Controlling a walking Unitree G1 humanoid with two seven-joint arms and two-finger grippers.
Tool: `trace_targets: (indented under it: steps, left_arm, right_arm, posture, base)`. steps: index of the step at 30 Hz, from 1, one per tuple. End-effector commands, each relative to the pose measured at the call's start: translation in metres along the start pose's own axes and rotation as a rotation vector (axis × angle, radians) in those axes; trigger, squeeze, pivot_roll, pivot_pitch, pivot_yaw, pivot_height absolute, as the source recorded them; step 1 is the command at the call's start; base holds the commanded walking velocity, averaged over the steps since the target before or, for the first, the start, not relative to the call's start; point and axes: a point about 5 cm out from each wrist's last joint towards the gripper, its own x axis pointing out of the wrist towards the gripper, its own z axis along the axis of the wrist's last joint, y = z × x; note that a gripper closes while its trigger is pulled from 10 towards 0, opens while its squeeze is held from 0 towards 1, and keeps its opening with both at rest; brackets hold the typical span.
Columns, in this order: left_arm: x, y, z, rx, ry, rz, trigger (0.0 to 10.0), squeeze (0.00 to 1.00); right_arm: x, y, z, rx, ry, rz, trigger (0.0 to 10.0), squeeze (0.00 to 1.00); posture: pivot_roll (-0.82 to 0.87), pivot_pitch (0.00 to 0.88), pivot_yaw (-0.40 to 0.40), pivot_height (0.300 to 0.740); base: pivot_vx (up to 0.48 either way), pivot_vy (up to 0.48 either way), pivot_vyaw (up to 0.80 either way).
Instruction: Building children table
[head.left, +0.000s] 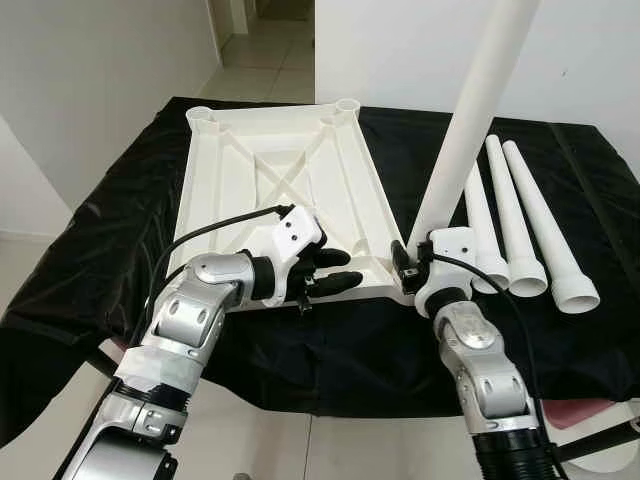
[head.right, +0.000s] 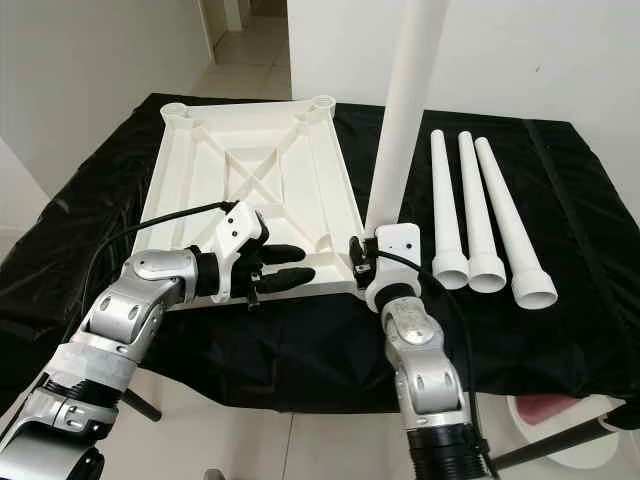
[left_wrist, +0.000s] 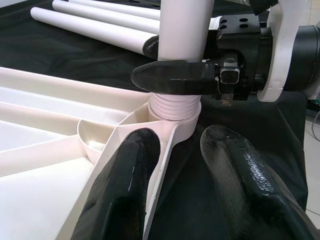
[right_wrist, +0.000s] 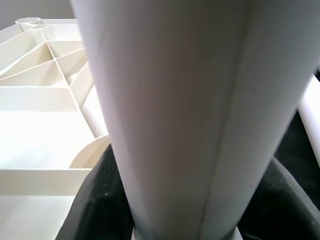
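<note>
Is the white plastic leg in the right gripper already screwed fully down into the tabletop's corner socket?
No: the white plastic leg's threaded end shows above the corner socket, held by the right gripper.

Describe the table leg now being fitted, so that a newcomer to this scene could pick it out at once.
On the black-draped table lies an upturned white tabletop. At its near right corner stands a white leg, gripped by the right tool. Unlike the three legs lying flat beside it, it stands upright.

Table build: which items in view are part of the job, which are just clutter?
Part of the job:
- upside-down tabletop
- leg standing in its near corner socket, gripped by the right gripper
- three spare legs lying on the cloth
- left gripper, open at the tabletop's near edge

Lying about:
- black cloth
- pink object on the floor
</note>
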Motion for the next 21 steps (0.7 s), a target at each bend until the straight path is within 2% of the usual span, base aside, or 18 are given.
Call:
trace_targets:
  steps: [1, 7, 12, 16, 18, 21]
  left_arm:
    - [-0.002, 0.002, -0.004, -0.014, 0.019, 0.068, 10.0, 0.0]
    - [-0.002, 0.002, -0.004, -0.015, 0.02, 0.065, 10.0, 0.0]
    - [-0.002, 0.002, -0.005, -0.016, 0.021, 0.067, 10.0, 0.0]
    - [-0.002, 0.002, -0.005, -0.016, 0.021, 0.067, 10.0, 0.0]
    - [-0.002, 0.002, -0.005, -0.016, 0.022, 0.07, 10.0, 0.0]
    - [-0.003, 0.003, -0.005, -0.015, 0.023, 0.072, 10.0, 0.0]
  right_arm:
    - [-0.012, -0.005, -0.052, -0.01, 0.284, -0.058, 0.0, 0.0]
    - [-0.013, -0.003, -0.055, 0.001, 0.335, -0.106, 0.0, 0.0]
    - [-0.017, -0.005, -0.058, 0.025, 0.352, -0.278, 0.0, 0.0]
    - [-0.02, -0.003, -0.058, 0.024, 0.346, -0.326, 0.0, 0.0]
    - [-0.023, 0.003, -0.06, 0.074, 0.344, -0.385, 0.0, 0.0]
    - [-0.021, 0.006, -0.059, 0.113, 0.324, -0.408, 0.0, 0.0]
  posture:
    - [-0.1, 0.114, 0.067, 0.74]
    - [-0.1, 0.115, 0.068, 0.74]
    - [-0.1, 0.115, 0.068, 0.74]
    - [-0.1, 0.115, 0.068, 0.74]
    - [-0.09, 0.118, 0.066, 0.74]
    - [-0.09, 0.118, 0.066, 0.74]
  base:
    - [0.0, 0.0, 0.0]
    - [0.0, 0.0, 0.0]
    - [0.0, 0.0, 0.0]
    - [0.0, 0.0, 0.0]
    - [0.0, 0.0, 0.0]
    - [0.0, 0.0, 0.0]
